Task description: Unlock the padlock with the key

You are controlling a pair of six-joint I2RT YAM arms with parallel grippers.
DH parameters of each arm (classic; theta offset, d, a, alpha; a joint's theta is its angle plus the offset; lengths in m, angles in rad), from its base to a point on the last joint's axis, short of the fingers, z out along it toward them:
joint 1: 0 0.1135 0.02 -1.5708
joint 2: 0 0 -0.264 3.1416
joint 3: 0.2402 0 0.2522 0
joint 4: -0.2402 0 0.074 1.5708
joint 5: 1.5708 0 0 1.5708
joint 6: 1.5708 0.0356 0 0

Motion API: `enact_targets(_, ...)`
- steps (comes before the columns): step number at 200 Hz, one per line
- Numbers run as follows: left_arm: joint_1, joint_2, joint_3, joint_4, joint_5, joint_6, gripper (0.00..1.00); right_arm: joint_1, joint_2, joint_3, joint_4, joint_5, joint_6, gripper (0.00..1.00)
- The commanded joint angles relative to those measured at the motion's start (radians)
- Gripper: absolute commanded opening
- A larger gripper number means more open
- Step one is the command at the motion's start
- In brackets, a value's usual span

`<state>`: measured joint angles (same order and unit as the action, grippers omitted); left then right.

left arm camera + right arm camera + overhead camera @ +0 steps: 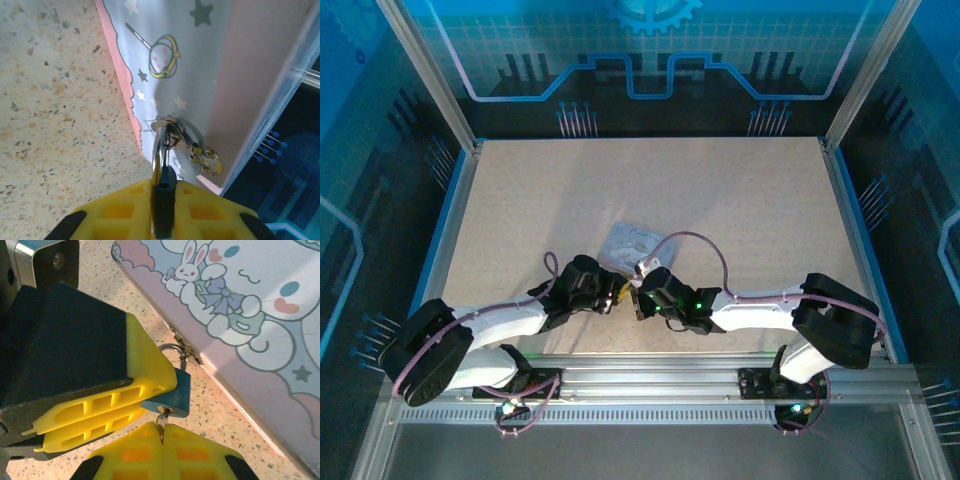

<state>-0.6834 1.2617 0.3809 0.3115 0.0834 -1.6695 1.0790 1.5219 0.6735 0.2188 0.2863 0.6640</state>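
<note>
The left gripper (163, 192) was clamped tight on the blue padlock (172, 394), which hung by its shackle from the hasp (184, 349) of the rabbit-print tin (260, 300). The right gripper (161, 432) pinched the key (161, 419), seated in the padlock's keyhole.

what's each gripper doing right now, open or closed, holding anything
left gripper: closed, holding the padlock
right gripper: closed, holding the key, which is in the bottom of the padlock
</note>
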Motion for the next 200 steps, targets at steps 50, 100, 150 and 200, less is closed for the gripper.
enact_targets(50, -0.008, 0.023, 0.012, 0.016, 0.061, 0.004, 0.27, -0.014, 0.02, -0.005, 0.03, 0.017, 0.086, 0.0)
enact_targets(100, -0.003, -0.018, 0.004, -0.009, 0.041, 0.019, 0.39, -0.02, 0.007, -0.034, 0.046, 0.004, 0.143, 0.0)
enact_targets(150, 0.02, -0.082, 0.009, -0.092, 0.035, 0.058, 0.51, -0.032, -0.004, -0.076, 0.093, -0.022, 0.223, 0.0)
enact_targets(200, 0.057, -0.132, 0.058, -0.224, 0.048, 0.145, 0.6, -0.055, 0.007, -0.158, 0.238, -0.044, 0.327, 0.0)
